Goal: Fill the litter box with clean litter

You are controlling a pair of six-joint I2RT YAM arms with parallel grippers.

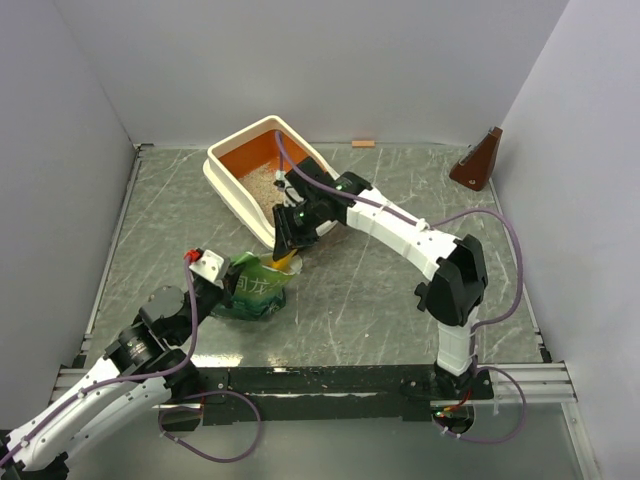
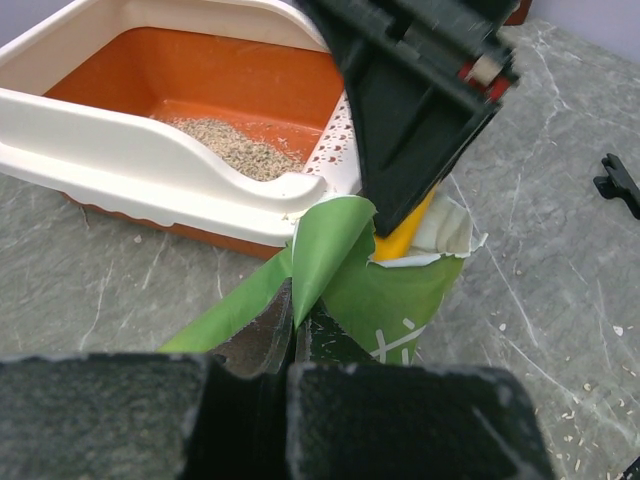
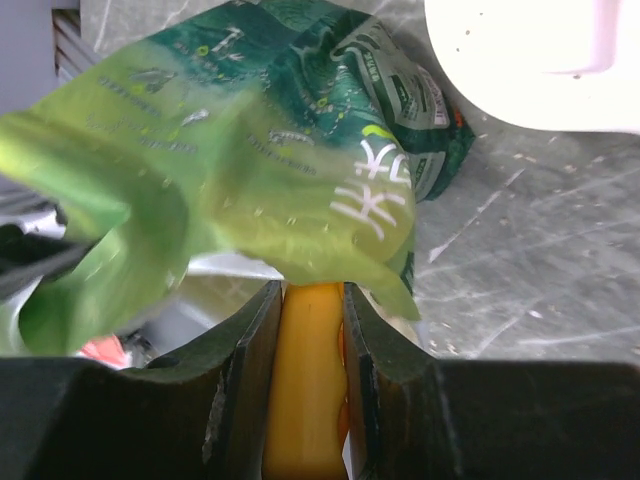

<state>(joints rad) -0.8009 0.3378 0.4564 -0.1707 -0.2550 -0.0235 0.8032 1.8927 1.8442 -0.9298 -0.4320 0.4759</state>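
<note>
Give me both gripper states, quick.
Left gripper: closed on the crinkled green plastic bag, at its edge.
Right gripper: closed on the yellow-orange plastic scoop, at its handle.

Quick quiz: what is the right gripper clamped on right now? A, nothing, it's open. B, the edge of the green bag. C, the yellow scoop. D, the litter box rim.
C: in the right wrist view the right gripper has both fingers pressed against the yellow scoop, which reaches under the flap of the green bag.
</note>
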